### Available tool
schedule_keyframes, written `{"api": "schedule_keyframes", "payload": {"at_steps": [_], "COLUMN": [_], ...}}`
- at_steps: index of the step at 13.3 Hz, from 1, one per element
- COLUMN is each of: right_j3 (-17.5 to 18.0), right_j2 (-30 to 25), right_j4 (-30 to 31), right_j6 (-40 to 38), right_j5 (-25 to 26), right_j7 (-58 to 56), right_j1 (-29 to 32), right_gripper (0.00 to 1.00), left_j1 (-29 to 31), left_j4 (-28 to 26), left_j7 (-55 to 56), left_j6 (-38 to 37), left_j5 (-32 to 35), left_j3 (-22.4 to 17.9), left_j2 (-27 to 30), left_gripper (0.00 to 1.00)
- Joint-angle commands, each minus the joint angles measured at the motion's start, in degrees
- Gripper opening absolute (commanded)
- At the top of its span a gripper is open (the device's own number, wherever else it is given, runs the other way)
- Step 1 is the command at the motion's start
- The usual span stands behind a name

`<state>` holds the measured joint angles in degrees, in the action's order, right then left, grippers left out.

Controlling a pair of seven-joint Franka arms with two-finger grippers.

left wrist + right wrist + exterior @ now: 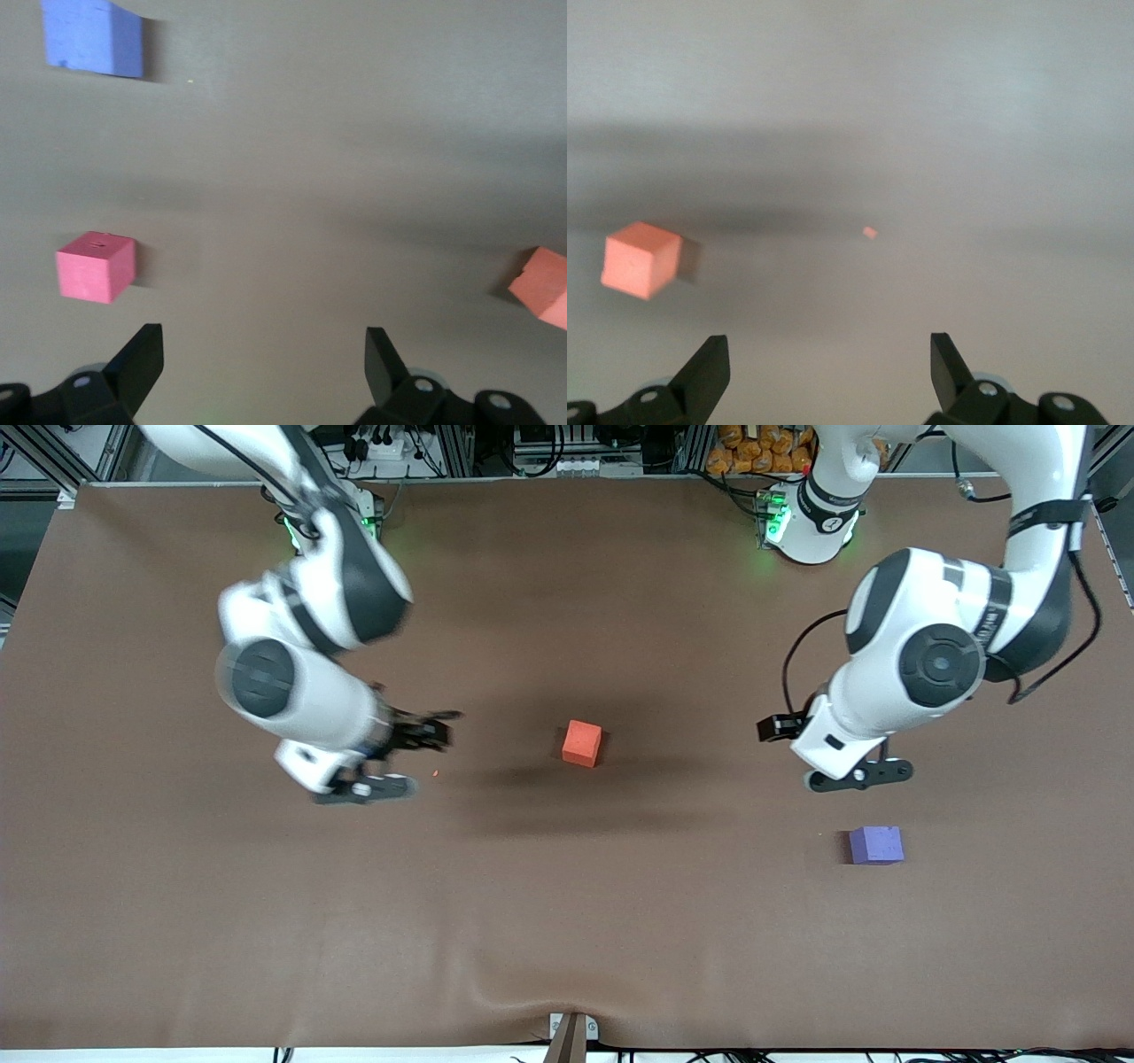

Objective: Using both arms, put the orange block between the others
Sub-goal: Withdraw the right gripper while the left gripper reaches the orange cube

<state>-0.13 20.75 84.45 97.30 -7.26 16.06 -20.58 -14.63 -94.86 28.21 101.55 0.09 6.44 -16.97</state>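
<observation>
Currently the orange block [581, 743] sits on the table [567, 921] between the wide-open, empty right hand [416, 757] and left hand [828, 755].

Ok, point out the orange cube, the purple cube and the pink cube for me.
orange cube [581, 742], front view, top face.
purple cube [876, 844], front view, top face.
pink cube [94, 267], left wrist view, its side face toward the camera.

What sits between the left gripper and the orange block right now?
Nothing visible. The open left gripper hangs over bare table, with only brown surface between it and the orange block. The pink cube and purple cube lie off that line.
</observation>
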Motion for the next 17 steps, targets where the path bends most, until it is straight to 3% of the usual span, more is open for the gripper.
{"api": "schedule_keyframes", "payload": {"at_steps": [1, 4, 7, 9, 11, 14, 17], "right_j3": [9.43, 9.62, 8.75, 3.76, 1.11, 1.01, 1.01], "right_j2": [-4.91, -9.04, -10.46, -11.42, -11.69, -11.17, -10.9], "right_j4": [0.2, 0.19, 0.19, 0.63, 0.98, 0.28, 0.63], "right_j6": [-7.54, -8.97, -9.06, -9.06, -9.06, -8.97, -9.06], "right_j5": [4.96, 6.3, 6.74, 6.65, 6.74, 7.08, 7.97], "right_j7": [-0.59, -4.17, -12.61, -17.79, -20.36, -19.93, -20.02], "right_j1": [13.51, 19.5, 25.48, 24.89, 24.36, 24.62, 25.23], "right_gripper": [1.0, 1.0, 1.0, 1.0, 1.0, 1.0, 1.0], "left_j1": [-2.58, -6.79, -12.85, -15.85, -18.92, -22.89, -24.38], "left_j4": [-1.29, -0.07, 5.98, 11.43, 13.82, 13.91, 13.91], "left_j7": [3.6, 7.37, 13.95, 19.49, 23.63, 33.1, 37.97], "left_j6": [2.68, 3.82, 4.97, 4.97, 6.19, 13.91, 15.43], "left_j5": [-0.62, -0.62, 0.08, 0.17, 0.26, 0.26, 1.74], "left_j3": [0.06, 0.06, -0.11, -0.2, -0.46, -0.73, -0.73], "left_j2": [0.28, -2.88, -9.89, -14.82, -17.64, -20.28, -22.75], "left_gripper": [1.0, 1.0, 1.0, 1.0, 1.0, 1.0, 1.0]}}
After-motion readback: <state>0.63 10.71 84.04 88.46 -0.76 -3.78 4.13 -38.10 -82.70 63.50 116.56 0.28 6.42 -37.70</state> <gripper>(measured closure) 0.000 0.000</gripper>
